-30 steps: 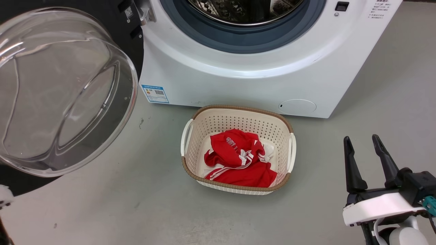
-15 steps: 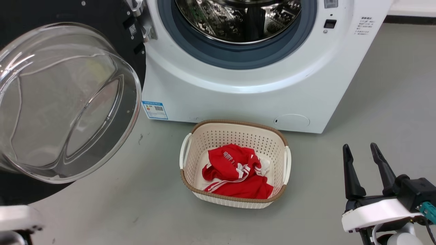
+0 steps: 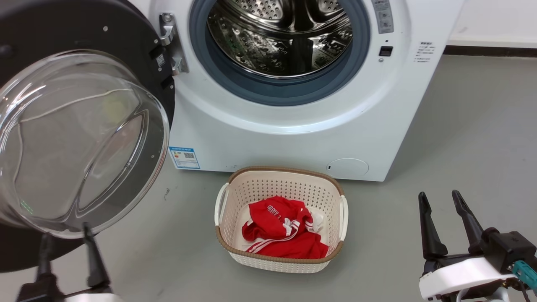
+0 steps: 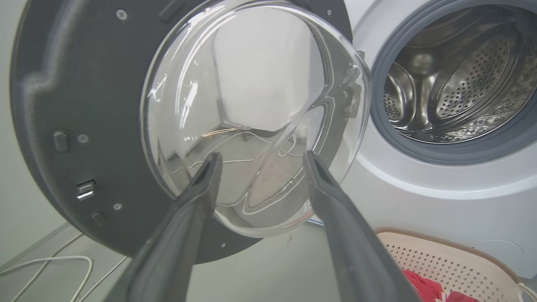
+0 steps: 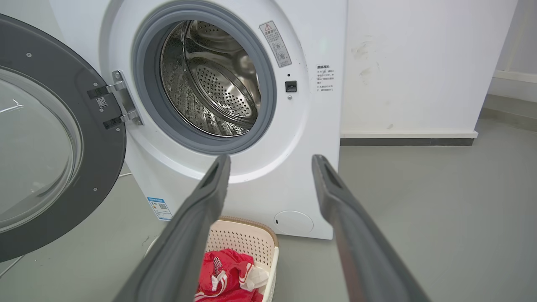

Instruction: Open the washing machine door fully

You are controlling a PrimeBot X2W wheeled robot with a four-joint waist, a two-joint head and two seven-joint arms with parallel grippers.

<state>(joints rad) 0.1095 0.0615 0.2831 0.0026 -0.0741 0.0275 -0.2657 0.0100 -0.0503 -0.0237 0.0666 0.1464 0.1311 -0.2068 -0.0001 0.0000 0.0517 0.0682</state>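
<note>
The washing machine door point(image 3: 79, 138) stands swung wide at the left of the head view, hinged to the washing machine point(image 3: 293, 134), whose steel drum point(image 3: 281, 37) is exposed. At the lower left, the left gripper point(image 3: 66, 233) has open, empty jaws near the door's glass bowl. At the lower right, the right gripper point(image 3: 438, 193) has its jaws open and empty too. A cream basket point(image 3: 285, 170) holding a red garment point(image 3: 285, 235) sits in front of the machine.

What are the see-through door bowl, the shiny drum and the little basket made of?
Bowl of the washing machine door: clear glass, possibly plastic; see-through, bright glints. The drum: polished steel, probably; mirror-shiny, punched holes. The laundry basket: matte cream plastic, apparently; moulded holes, brown woven-look rim.
</note>
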